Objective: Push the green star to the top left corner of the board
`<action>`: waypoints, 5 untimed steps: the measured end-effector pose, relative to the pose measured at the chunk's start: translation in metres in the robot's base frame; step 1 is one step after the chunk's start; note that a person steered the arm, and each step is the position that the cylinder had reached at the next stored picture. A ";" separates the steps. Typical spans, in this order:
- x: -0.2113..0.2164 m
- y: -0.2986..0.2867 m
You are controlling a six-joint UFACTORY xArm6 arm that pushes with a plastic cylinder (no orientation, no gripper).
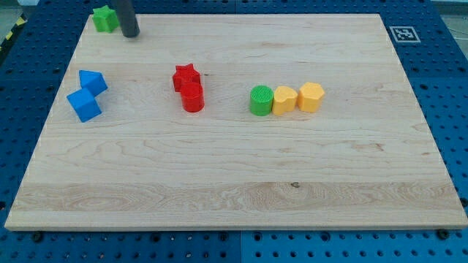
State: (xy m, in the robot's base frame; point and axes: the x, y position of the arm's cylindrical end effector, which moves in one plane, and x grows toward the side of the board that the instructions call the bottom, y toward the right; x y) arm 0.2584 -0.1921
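Note:
The green star (104,18) sits at the view's top left corner of the wooden board (241,168). My dark rod comes down from the view's top edge, and my tip (131,33) rests on the board just right of the star and slightly below it, touching or nearly touching it. The star's right side is partly hidden by the rod.
Two blue blocks (86,95) sit at the view's left. A red star (186,75) touches a red cylinder (192,98) near the middle. A green cylinder (261,100) and two yellow blocks (298,97) form a row right of centre.

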 end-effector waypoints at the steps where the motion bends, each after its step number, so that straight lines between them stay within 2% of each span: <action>1: 0.018 0.030; 3: 0.041 0.139; 5: 0.071 0.205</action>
